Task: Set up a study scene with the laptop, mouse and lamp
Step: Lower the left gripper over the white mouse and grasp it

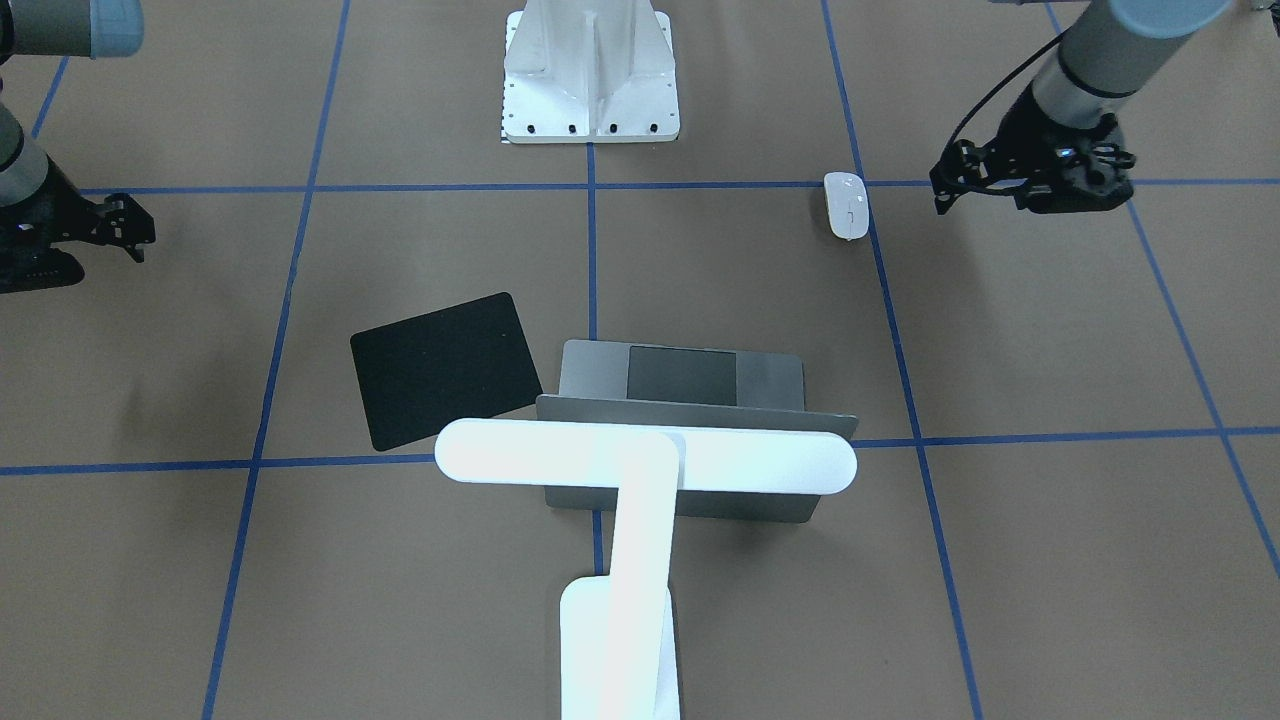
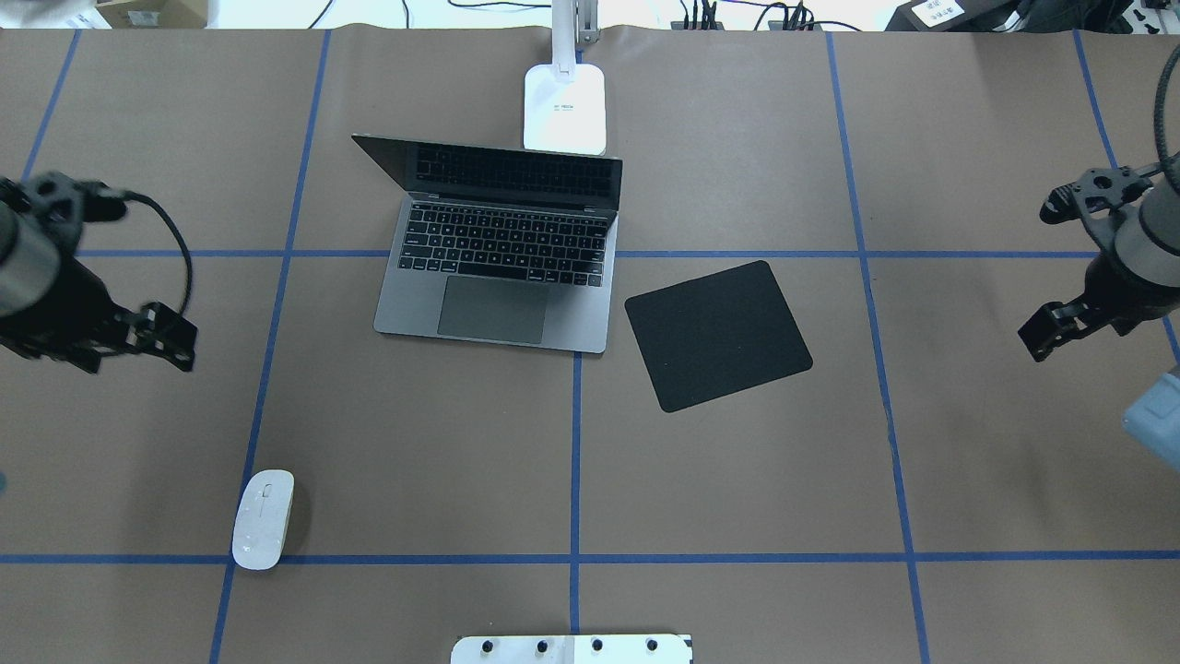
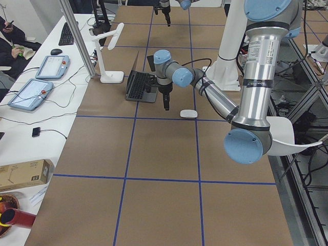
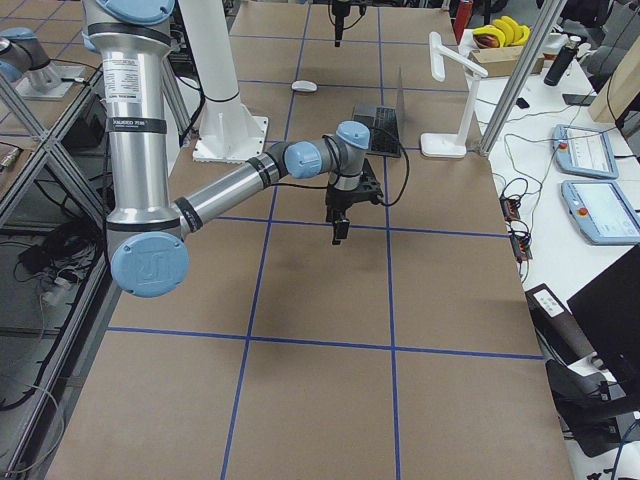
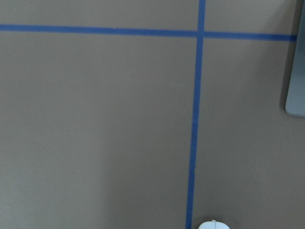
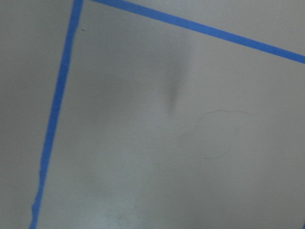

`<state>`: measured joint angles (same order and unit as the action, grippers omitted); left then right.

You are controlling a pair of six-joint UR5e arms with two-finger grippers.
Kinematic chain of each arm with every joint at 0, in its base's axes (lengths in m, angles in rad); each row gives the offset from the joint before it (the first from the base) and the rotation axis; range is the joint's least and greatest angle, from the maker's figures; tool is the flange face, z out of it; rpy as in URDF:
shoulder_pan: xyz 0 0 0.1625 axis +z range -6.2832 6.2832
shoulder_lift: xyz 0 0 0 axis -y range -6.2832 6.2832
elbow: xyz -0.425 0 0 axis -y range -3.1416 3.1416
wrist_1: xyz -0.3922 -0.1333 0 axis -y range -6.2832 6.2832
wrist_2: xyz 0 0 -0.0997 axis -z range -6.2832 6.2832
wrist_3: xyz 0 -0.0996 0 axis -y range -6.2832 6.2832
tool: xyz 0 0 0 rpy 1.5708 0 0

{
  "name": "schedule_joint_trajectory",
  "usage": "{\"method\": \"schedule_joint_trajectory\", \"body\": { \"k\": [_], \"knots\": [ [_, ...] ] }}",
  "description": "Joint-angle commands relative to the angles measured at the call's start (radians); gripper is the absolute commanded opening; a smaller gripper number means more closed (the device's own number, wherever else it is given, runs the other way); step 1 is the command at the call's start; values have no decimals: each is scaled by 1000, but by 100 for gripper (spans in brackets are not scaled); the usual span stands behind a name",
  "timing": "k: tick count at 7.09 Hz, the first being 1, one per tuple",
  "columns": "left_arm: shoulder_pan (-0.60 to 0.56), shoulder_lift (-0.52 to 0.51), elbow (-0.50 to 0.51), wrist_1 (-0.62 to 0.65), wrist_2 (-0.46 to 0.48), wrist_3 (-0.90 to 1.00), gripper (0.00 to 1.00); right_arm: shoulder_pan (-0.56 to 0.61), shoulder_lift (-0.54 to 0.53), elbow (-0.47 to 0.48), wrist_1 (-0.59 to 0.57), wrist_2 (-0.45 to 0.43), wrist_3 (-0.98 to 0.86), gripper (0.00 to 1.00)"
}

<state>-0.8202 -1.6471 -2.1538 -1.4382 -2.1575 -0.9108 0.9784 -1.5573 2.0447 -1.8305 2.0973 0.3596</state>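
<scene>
One camera sits across the table (image 1: pixel 1050 330) from the robot, facing it and looking steeply down past the near lamp (image 1: pixel 560 455). Another looks down from behind the robot onto the laptop (image 2: pixel 498 263). Two stand high at the left and right ends, looking along the table. All four share the laptop and mouse (image 2: pixel 264 519). Each wrist camera looks closely down on bare table, and the left one catches the mouse's tip.

From here I see the lamp (image 2: pixel 564 106) just behind the laptop (image 2: pixel 498 267), the mouse pad (image 2: pixel 717 334) just beside its right, and the mouse (image 2: pixel 264 519) well off its near-left.
</scene>
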Motion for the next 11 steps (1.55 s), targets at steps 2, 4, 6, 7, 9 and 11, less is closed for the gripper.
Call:
{"method": "schedule_joint_trajectory", "body": {
  "k": [2,4,6,7,9,11],
  "knots": [
    [203,16,46,-79,105,-105,100,28,-32,-4,2,1,-63,100],
    [260,26,129,-201,108,-122,100,29,-35,-4,0,3,-93,100],
    [308,29,166,-258,120,-122,100,29,-33,-8,0,-2,-93,100],
    [317,27,164,-271,120,-123,100,28,-32,-14,0,-3,-93,100],
    [366,29,167,-310,137,-180,100,28,-30,-14,0,0,-93,100],
    [391,47,169,-314,157,-188,100,28,-29,-21,0,-3,-93,100]
  ]
}}
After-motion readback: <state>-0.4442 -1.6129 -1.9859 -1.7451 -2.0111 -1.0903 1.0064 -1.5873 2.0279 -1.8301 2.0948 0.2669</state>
